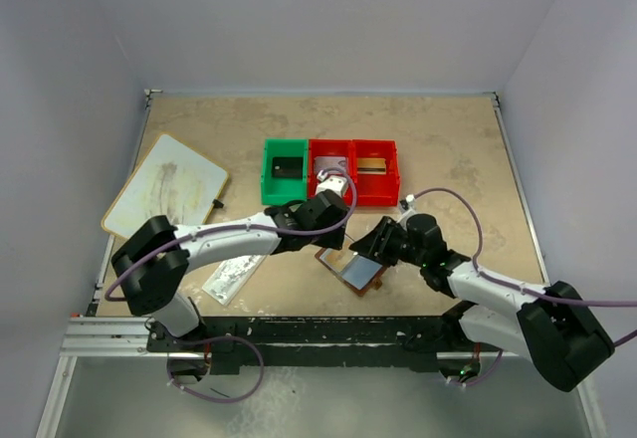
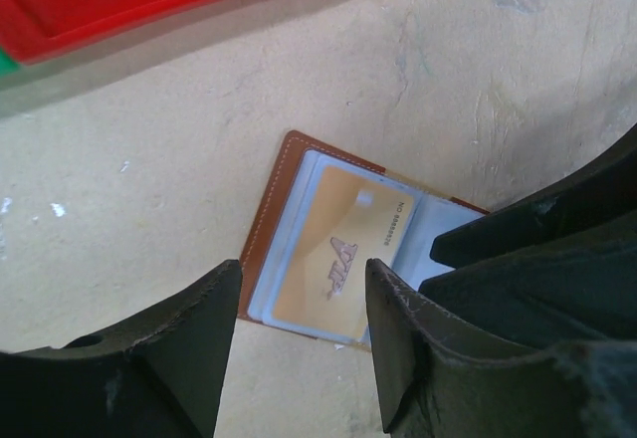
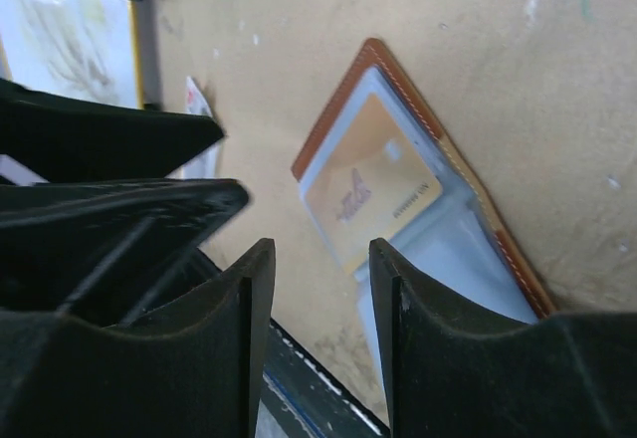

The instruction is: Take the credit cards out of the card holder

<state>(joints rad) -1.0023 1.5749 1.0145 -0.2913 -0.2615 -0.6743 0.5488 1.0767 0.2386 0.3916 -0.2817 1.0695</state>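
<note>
Brown leather card holder (image 1: 350,270) lies unfolded on the table (image 1: 448,149), lower centre of the top view, with a gold card (image 2: 343,259) in its clear pocket. Left gripper (image 2: 304,274) and right gripper (image 3: 320,254) hover over it, jaws parted and empty. Red bins (image 1: 376,184) sit beyond, mid-frame.

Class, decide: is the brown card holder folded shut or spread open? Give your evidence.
Spread open: the card holder lies flat, clear pockets facing up, a gold card showing inside one.

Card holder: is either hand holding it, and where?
Nothing held. Left hand and right hand are open above the unfolded brown leather card holder; gold card sits in its clear pocket.
</note>
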